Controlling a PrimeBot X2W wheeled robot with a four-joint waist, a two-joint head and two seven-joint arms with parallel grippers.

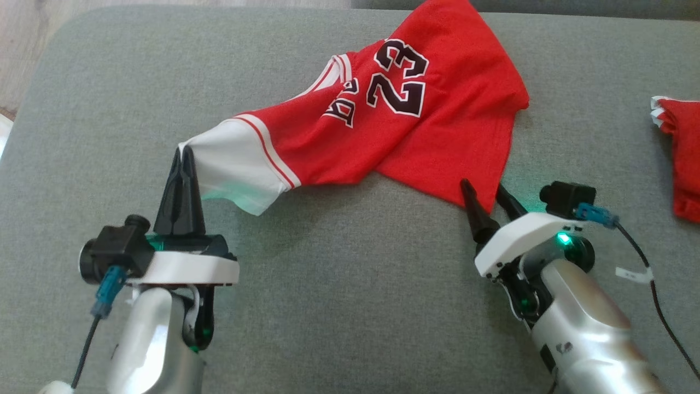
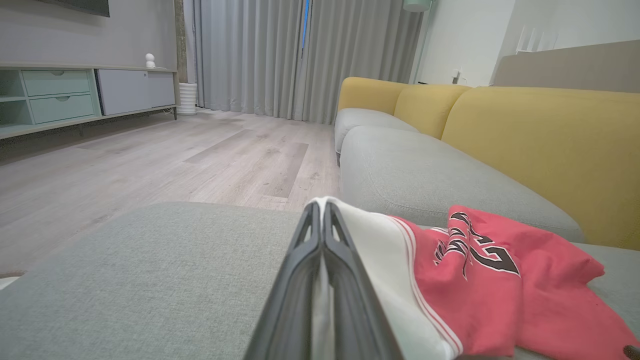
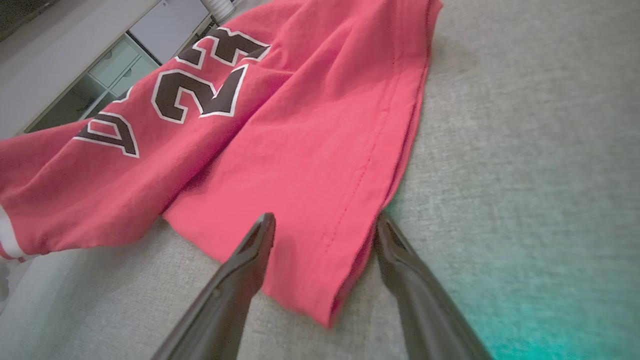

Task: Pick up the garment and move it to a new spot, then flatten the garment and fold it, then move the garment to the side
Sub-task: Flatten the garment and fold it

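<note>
Head view: the garment (image 1: 383,126), a red jersey, lies bunched and pulled long on the grey cushion (image 1: 339,284). Landmark is its 23 print (image 1: 398,76).
- Left jaws are clenched on the white sleeve end (image 1: 235,158), the part of the cloth farthest from the 23 print on the robot's left. The cloth rises to a peak at the tips.
- Right jaws are spread wide and grasp nothing. Their fingertips (image 1: 471,197) sit at the red hem corner (image 1: 437,175), on the robot's side of the 23 print.
- A second red piece (image 1: 681,158) lies well apart from the 23 print, far to the robot's right.

Left wrist view: white cloth is pinched flat between the closed jaws. The red body with the 23 print (image 2: 475,247) trails away beyond them toward the yellow sofa back (image 2: 540,150).

Right wrist view: the hem corner (image 3: 320,270) lies between the two open fingers (image 3: 237,280), with the 23 print (image 3: 200,90) further up the cloth. One finger is over red fabric, the other just beside the hem edge over bare cushion. Touching or hovering, cannot tell.

My read:
- The left pinch anchors one end so the cloth can take tension, and the right is lined up for a second grab.
- With both ends held, the jersey can be carried or stretched flat.
- Folding is not started.
- Risk: the right jaws close on the top layer only, or snag the cushion.
</note>
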